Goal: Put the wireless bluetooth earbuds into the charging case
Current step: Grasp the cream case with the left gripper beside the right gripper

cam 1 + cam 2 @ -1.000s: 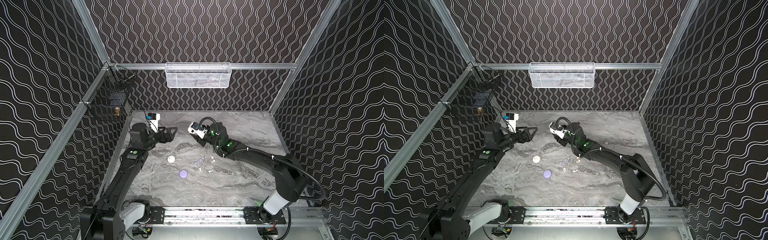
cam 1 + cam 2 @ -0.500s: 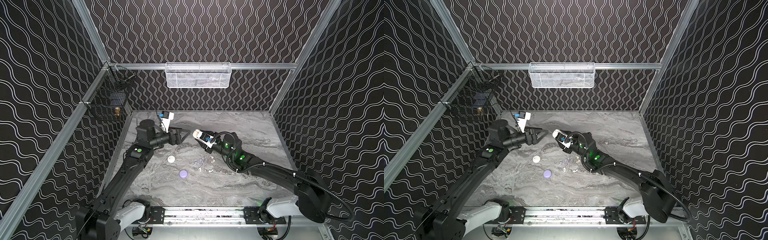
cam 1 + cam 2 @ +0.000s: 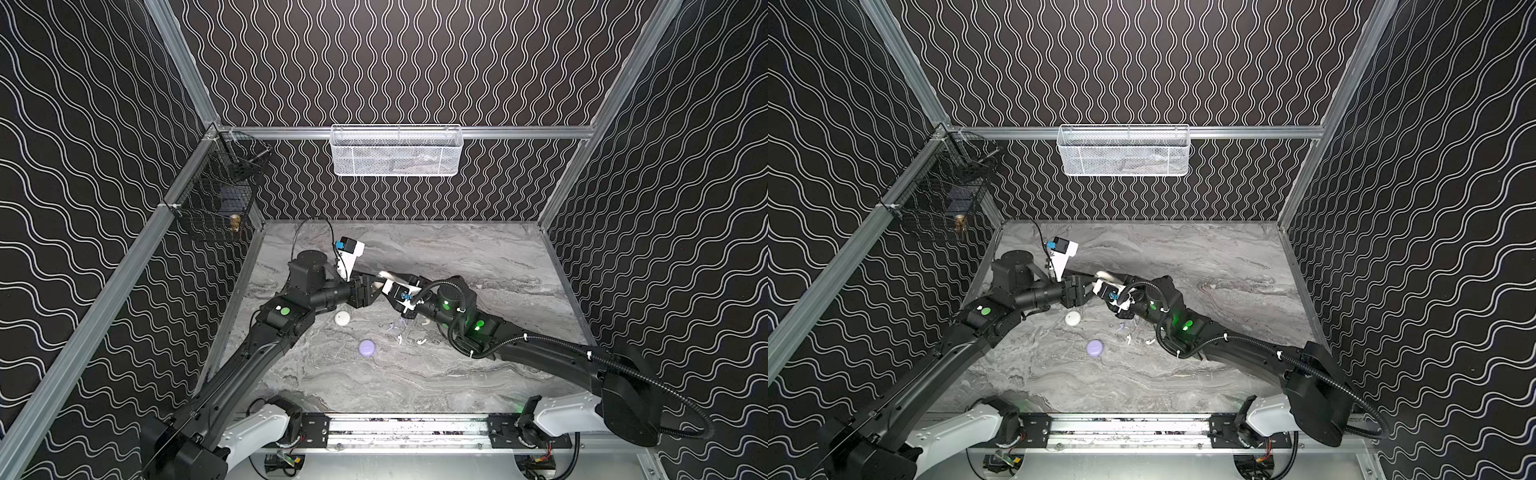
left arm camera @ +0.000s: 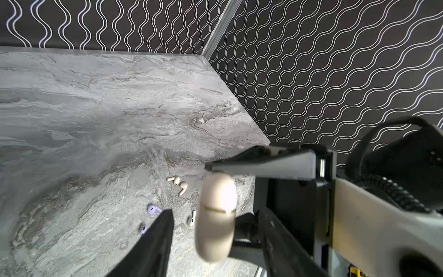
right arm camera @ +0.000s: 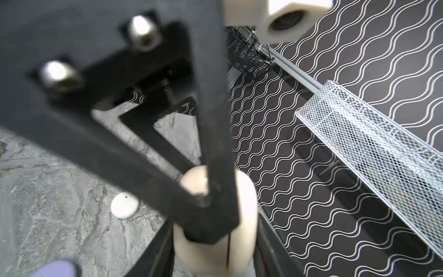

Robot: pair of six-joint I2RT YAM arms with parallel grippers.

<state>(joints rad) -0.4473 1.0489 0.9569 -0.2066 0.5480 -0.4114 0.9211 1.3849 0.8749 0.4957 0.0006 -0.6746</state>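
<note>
Cream case (image 4: 215, 215): glossy oval with the lid shut along its seam. You hold it clear of the table (image 3: 457, 374), pinched in the right gripper (image 3: 386, 279). The left gripper (image 3: 372, 286) reaches in around it, one finger just clear of its side.
White case (image 3: 342, 318): round, closed, lying flat just beside your left gripper on the arm-base side.
Lavender case (image 3: 366, 348): round, closed, flat, farther from both grippers than the white one.
Cream earbuds (image 4: 180, 184): two stemmed buds lying loose close together, near your right wrist.
Lavender earbuds (image 4: 153, 209): two lying loose, slightly apart, near your left fingertip.
White earbuds (image 4: 191, 219): two lying loose on the table, on the arm-base side of your right gripper.
</note>
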